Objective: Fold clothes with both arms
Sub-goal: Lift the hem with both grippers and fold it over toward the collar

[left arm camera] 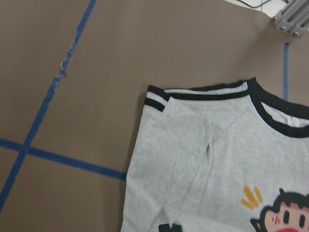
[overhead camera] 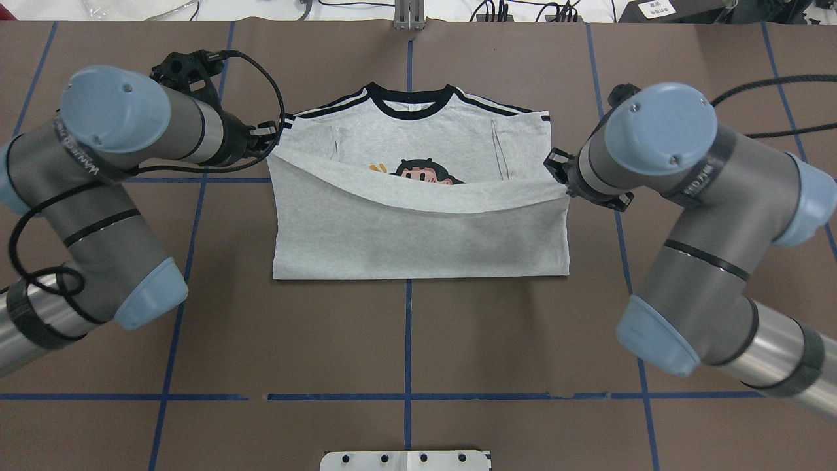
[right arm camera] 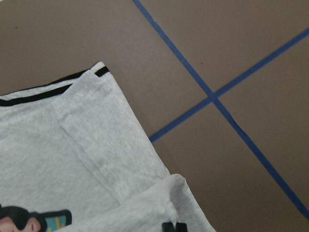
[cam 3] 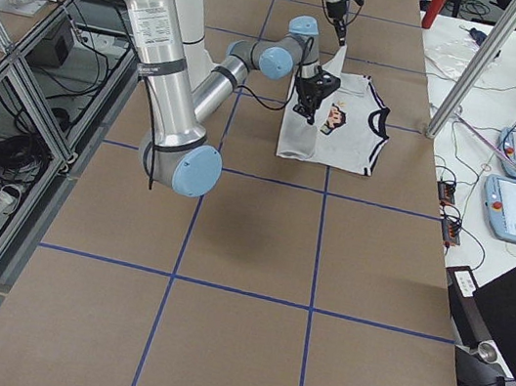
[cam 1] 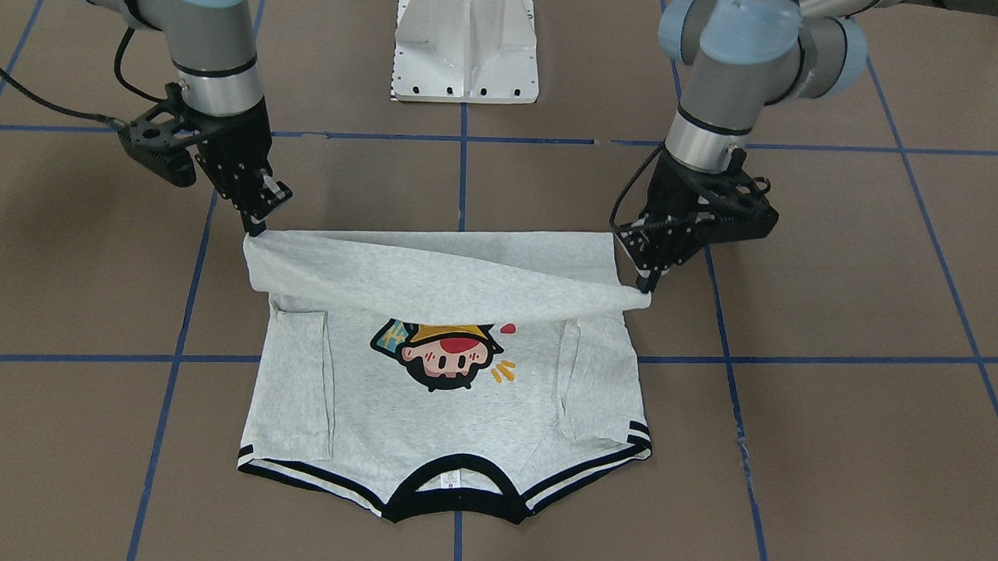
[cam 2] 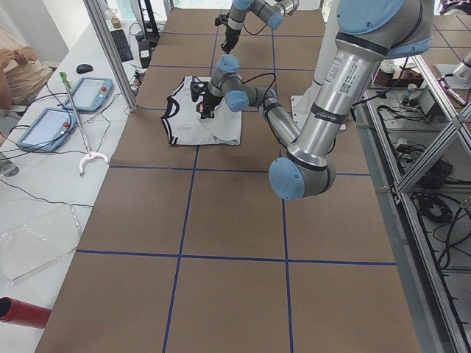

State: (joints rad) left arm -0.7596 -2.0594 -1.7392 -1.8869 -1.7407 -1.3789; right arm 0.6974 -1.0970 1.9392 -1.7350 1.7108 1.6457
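Note:
The light grey T-shirt (cam 1: 428,411) lies on the brown table (cam 1: 833,458), print up, sleeves folded in, black neckband at the far edge from the robot. Its hem is lifted and carried partly over the body, covering the lower part of the cartoon head print (cam 1: 442,353). My left gripper (cam 1: 647,281) is shut on one hem corner. My right gripper (cam 1: 256,229) is shut on the other corner. In the overhead view the shirt (overhead camera: 418,242) hangs between the left gripper (overhead camera: 269,140) and the right gripper (overhead camera: 556,171). The left wrist view (left arm camera: 217,159) and the right wrist view (right arm camera: 72,159) show the shirt's shoulders below.
The white pedestal base (cam 1: 467,47) stands at the robot's side of the table. Blue tape lines (cam 1: 795,359) grid the brown surface. A side bench with tablets (cam 2: 44,129) and a person's arm (cam 2: 18,66) lies beyond the far edge.

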